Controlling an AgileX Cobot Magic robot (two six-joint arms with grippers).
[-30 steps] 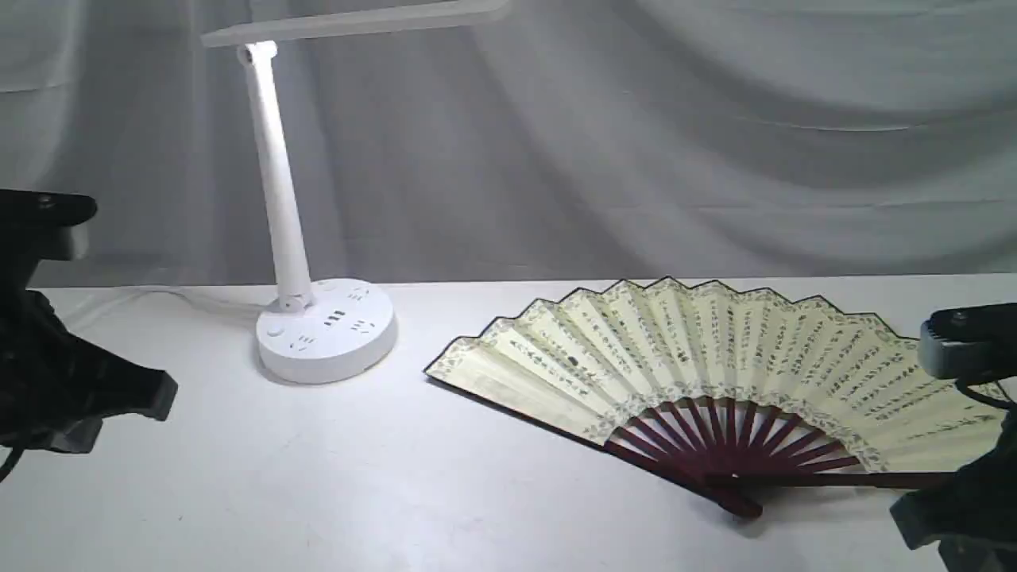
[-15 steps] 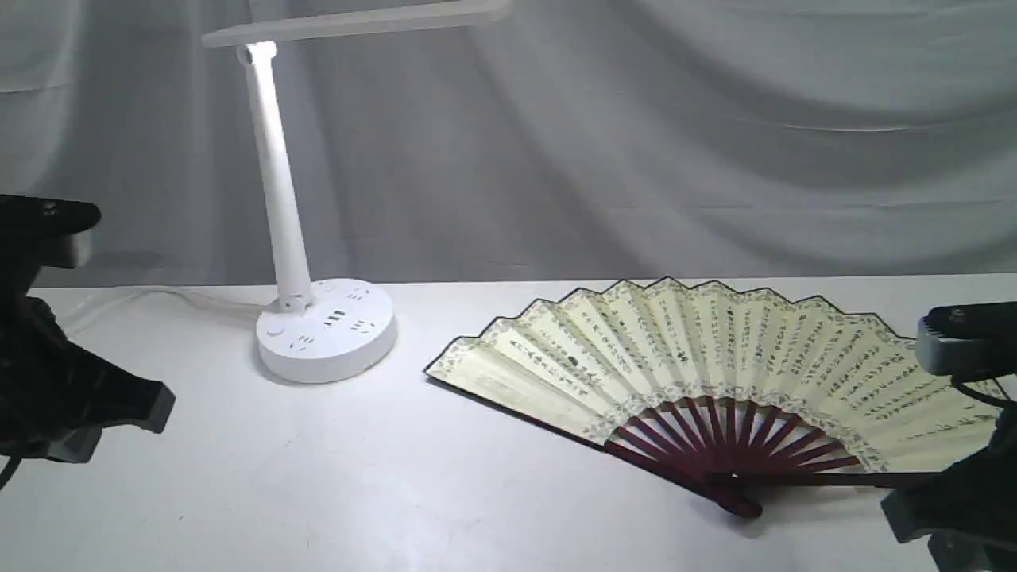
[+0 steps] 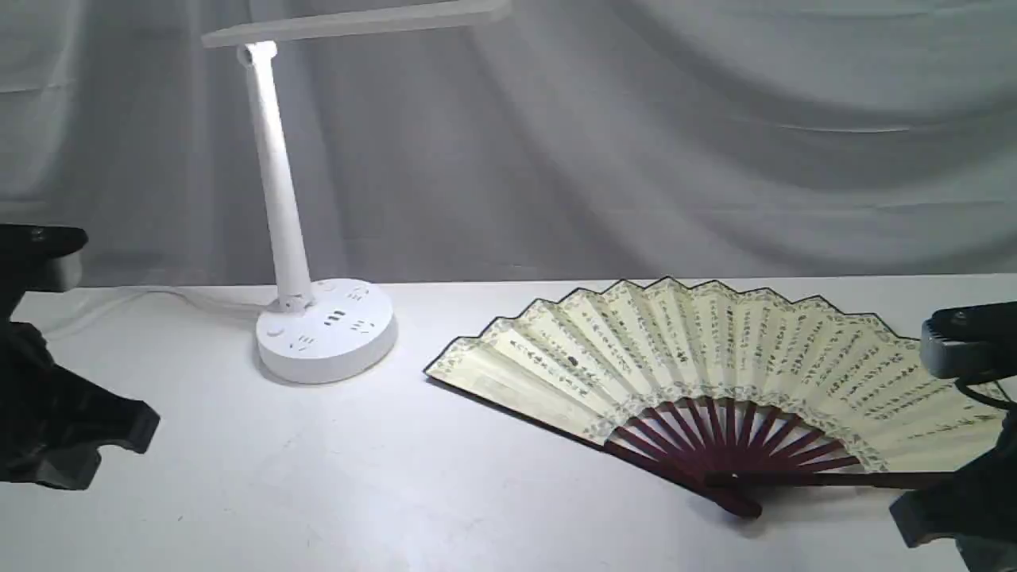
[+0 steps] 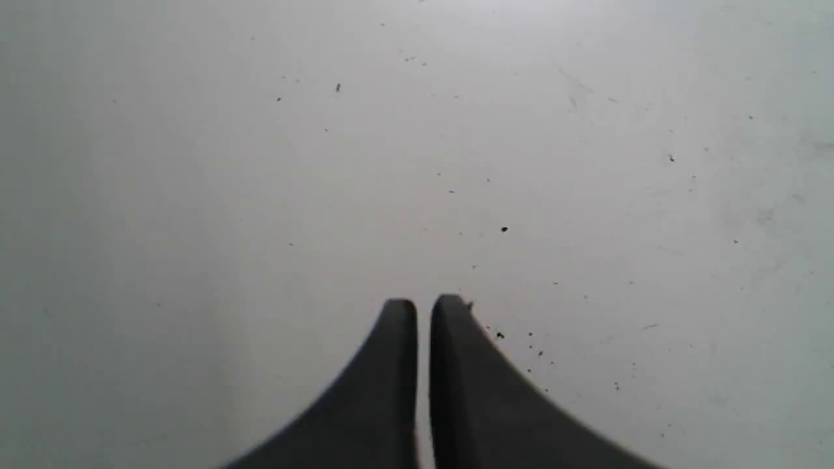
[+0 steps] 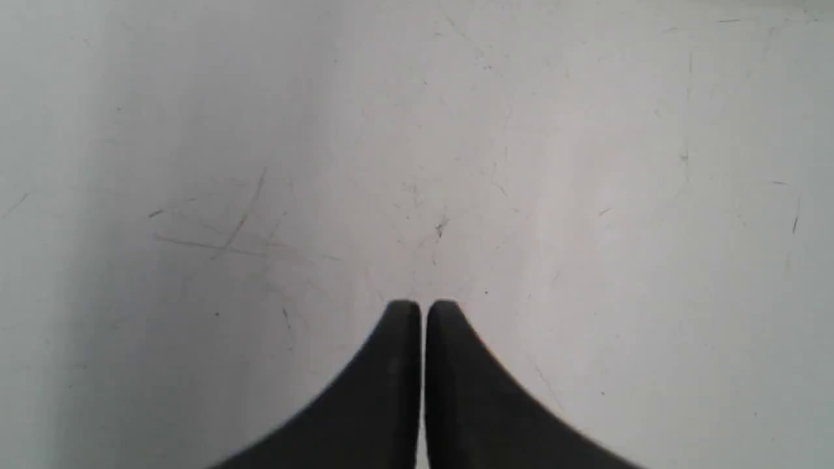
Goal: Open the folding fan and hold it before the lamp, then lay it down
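The folding fan (image 3: 699, 365) lies spread open and flat on the white table, cream pleats with dark script fanned toward the back, maroon ribs meeting at a pivot near the front. The lamp (image 3: 274, 183) stands upright at the back left, light bar overhead, round socketed base (image 3: 326, 330) on the table. In its wrist view my left gripper (image 4: 423, 303) is shut over bare table, nothing between its fingers. My right gripper (image 5: 423, 303) is shut too, over bare scratched table. In the exterior view the left arm (image 3: 48, 413) sits at the left edge, the right arm (image 3: 965, 445) at the fan's right end.
A white cord (image 3: 159, 298) runs from the lamp base toward the left along the table's back. A grey draped cloth (image 3: 636, 135) hangs behind the table. Bare white tabletop (image 3: 357, 477) lies between the lamp base and the front edge.
My right gripper has shut empty beside the fan's right end. The left arm has sunk slightly and drawn back to the left. The fan and lamp have not moved.
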